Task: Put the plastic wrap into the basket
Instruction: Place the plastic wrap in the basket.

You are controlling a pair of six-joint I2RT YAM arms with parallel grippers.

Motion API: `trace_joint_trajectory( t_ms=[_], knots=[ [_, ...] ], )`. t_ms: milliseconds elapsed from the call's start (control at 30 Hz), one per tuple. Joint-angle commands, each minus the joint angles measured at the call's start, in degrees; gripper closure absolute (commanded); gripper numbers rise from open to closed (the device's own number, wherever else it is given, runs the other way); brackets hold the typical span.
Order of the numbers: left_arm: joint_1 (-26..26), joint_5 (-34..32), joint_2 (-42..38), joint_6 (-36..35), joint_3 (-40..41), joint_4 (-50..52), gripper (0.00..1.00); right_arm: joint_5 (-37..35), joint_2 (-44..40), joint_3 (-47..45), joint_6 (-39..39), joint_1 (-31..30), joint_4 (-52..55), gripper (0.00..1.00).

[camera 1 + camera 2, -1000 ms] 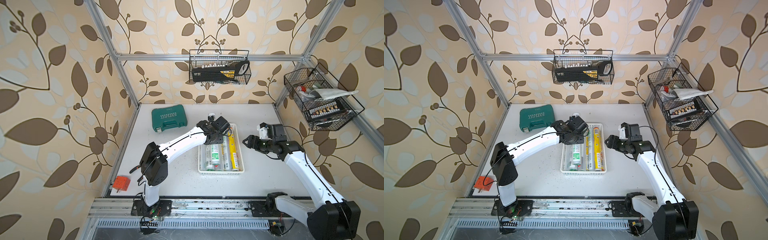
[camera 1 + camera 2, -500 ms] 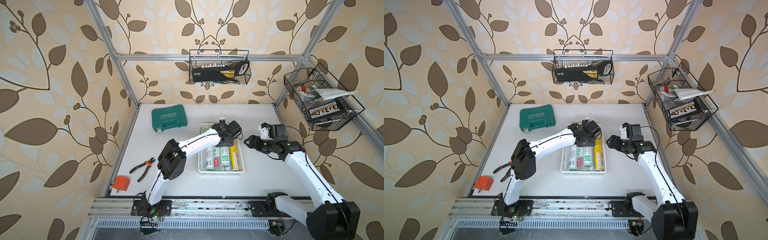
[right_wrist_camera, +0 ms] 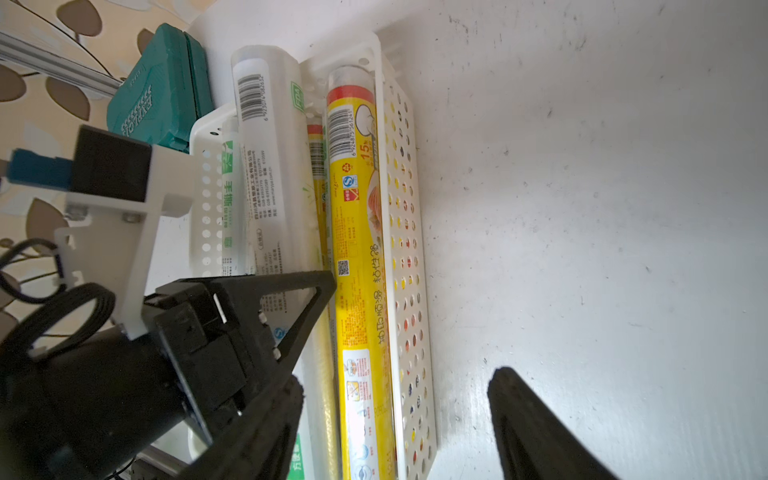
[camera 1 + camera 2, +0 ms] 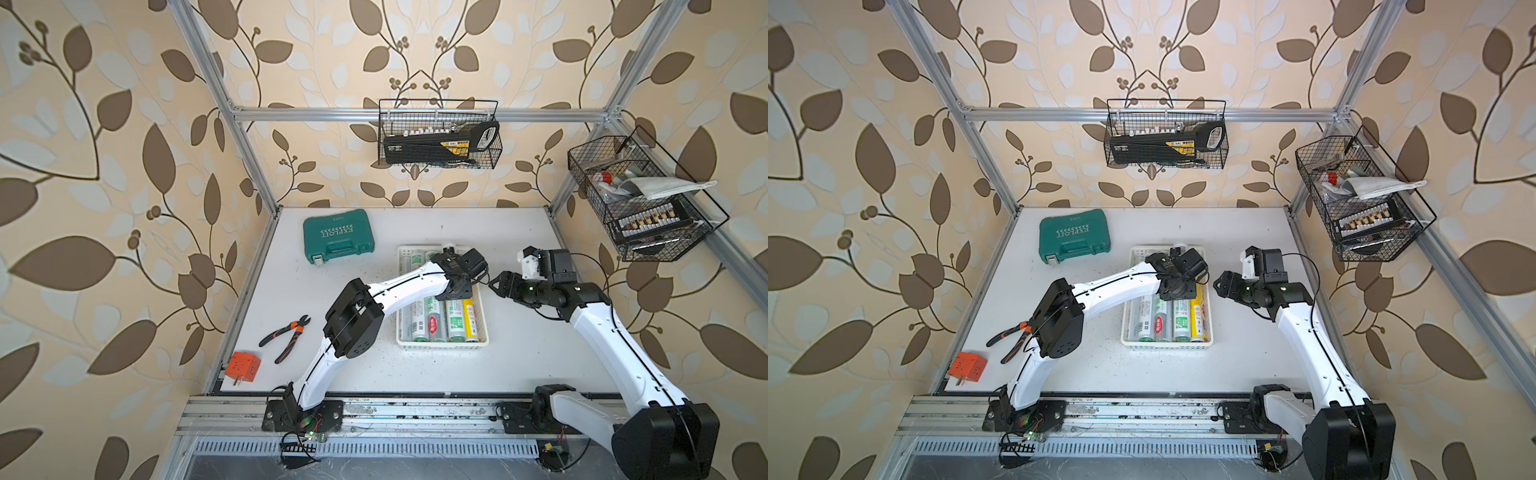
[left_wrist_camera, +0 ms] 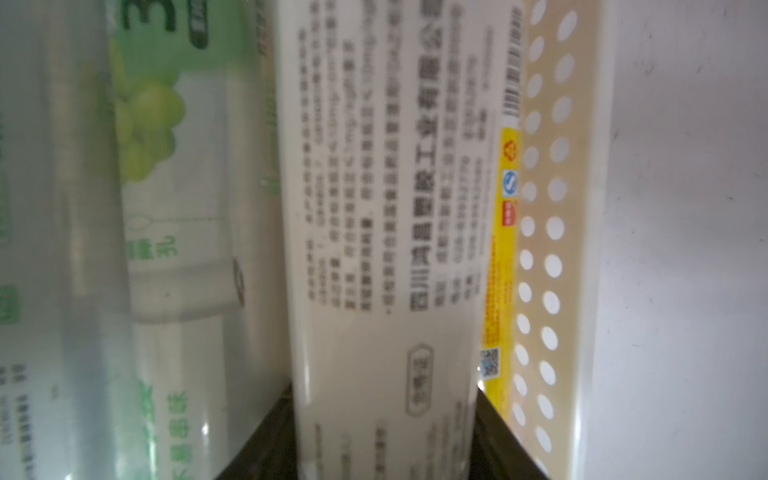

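Observation:
The white perforated basket [image 4: 442, 344] [image 4: 1166, 344] sits mid-table with several rolls of plastic wrap [image 4: 432, 320] [image 4: 1160, 320] lying lengthwise in it. My left gripper [image 4: 455, 291] [image 5: 384, 436] hangs over the basket's right half, shut on a white plastic wrap roll [image 5: 386, 249] [image 3: 270, 166]. That roll's far end reaches past the basket's far rim. A yellow roll [image 3: 357, 249] lies against the right wall. My right gripper [image 4: 496, 286] [image 3: 397, 380] stands open and empty just right of the basket.
A teal tool case [image 4: 337, 241] lies at the back left. Pliers [image 4: 289, 336] and an orange plug cube [image 4: 243, 368] are at the front left. Black wire baskets hang on the back wall [image 4: 438, 135] and the right wall [image 4: 640, 208].
My left arm has swung rightward across the basket with the white roll, its elbow moving right and uncovering the pliers. The right arm has hardly moved.

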State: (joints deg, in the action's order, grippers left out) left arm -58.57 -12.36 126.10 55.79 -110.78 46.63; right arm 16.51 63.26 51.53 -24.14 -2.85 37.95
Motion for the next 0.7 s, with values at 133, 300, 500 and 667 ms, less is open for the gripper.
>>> trace_joint_trajectory(
  t_ms=[133, 300, 500, 667],
  knots=[
    [-0.9, -2.2, -1.2, 0.8, -1.8, 1.0, 0.45, 0.8, -0.3, -1.3, 0.7, 0.2, 0.4, 0.26],
    [-1.3, -3.8, -2.0, 0.4, -2.5, 2.5, 0.37, 0.7, -0.4, -1.4, 0.6, 0.3, 0.2, 0.26],
    [-1.4, -4.6, -2.5, -0.8, -3.1, 2.9, 0.32, 1.0, 0.0, -1.5, 0.6, 0.2, 0.1, 0.26],
    [-1.5, -6.1, -3.4, -1.6, -3.2, 3.5, 0.32, 1.0, 0.1, -1.4, 0.6, 0.2, 0.0, 0.26]
  ],
)
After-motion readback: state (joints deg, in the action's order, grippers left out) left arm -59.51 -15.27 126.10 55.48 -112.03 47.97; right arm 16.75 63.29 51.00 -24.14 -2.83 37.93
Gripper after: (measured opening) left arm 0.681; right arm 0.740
